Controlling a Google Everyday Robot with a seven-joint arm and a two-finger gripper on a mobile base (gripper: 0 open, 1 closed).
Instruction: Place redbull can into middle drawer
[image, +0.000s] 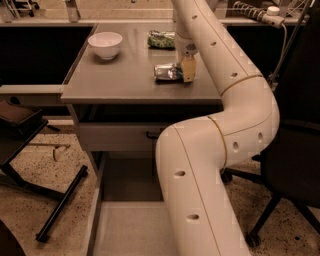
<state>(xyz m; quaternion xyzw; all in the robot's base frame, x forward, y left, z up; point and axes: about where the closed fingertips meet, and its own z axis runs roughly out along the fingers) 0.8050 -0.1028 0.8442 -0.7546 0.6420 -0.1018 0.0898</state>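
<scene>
Gripper (186, 74) sits low over the table (115, 82). The redbull can (166, 73) lies on its side right against it on the bowl side, long axis across the table w/ one end toward the gripper; can't tell if it's apart or clamped. Middle drawer (127, 230) is pulled out well below, visible floor bare, arm hides the rest; white bowl (105, 44) looks empty.

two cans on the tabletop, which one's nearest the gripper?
The redbull can, the silver one lying nearer the front edge; the gripper is right beside it. The green-patterned can lies farther back.
</scene>
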